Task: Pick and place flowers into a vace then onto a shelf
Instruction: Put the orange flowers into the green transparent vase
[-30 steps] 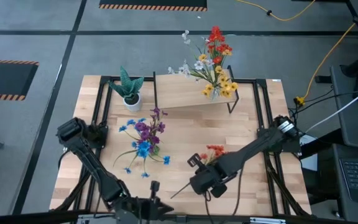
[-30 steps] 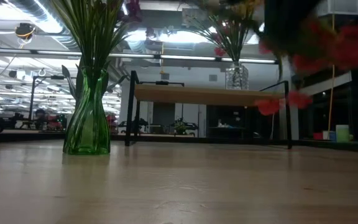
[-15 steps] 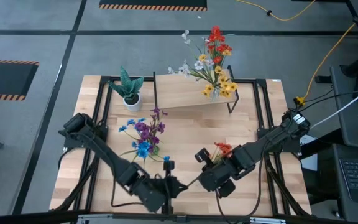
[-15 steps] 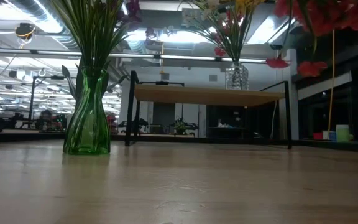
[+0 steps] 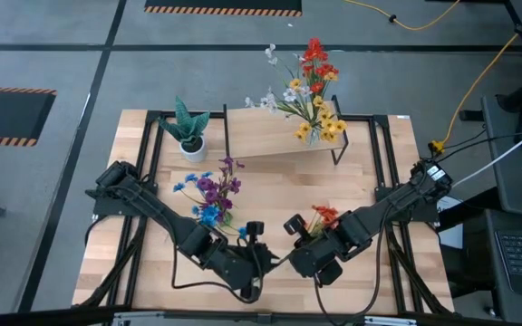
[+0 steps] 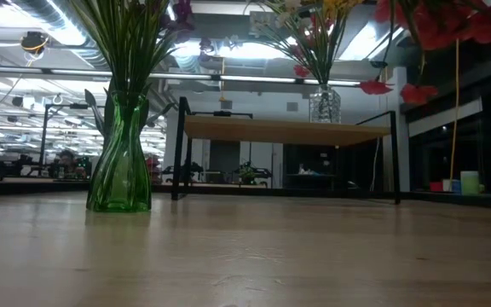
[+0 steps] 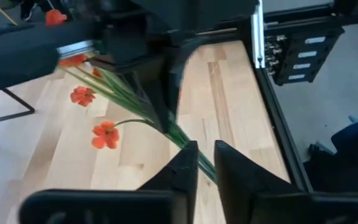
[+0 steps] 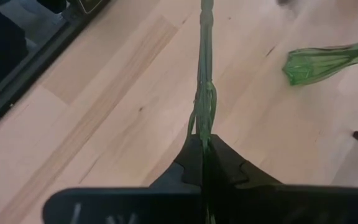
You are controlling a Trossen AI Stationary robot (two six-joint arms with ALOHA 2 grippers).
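Note:
A sprig with red-orange blossoms (image 5: 323, 217) is held up over the near middle of the table by my right gripper (image 5: 292, 261), which is shut on its green stem. Its blossoms (image 6: 441, 24) show high in the low view. My left gripper (image 7: 205, 155) is open a little, and the sprig's bare stem (image 7: 185, 142) runs between its fingertips. I cannot tell whether they touch it. A green vase (image 5: 214, 210) of purple and blue flowers stands left of centre. The shelf (image 5: 275, 138) at the far side carries a clear vase (image 6: 324, 104) of mixed flowers (image 5: 312, 95). My right gripper pinches the sprig's bundled green stem (image 8: 204, 127) between its two fingers, which lie along the stem. The bare stem end (image 8: 204, 25) sticks out ahead of the fingertips toward my left gripper, and the blossoms are behind. The sprig is lifted clear of the table.
A spiky green plant in a white pot (image 5: 188, 134) stands at the far left, beside the shelf's black legs (image 5: 226, 136). Black rails (image 5: 385, 163) run along the table's left and right sides. Bare wood (image 5: 352, 195) lies between the shelf and my right arm.
My right gripper has risen a little toward the right with the sprig, so the blossoms now hang higher in the low view. It has then held still. My left gripper has swung from the near edge toward the right gripper, up to the sprig's stem end.

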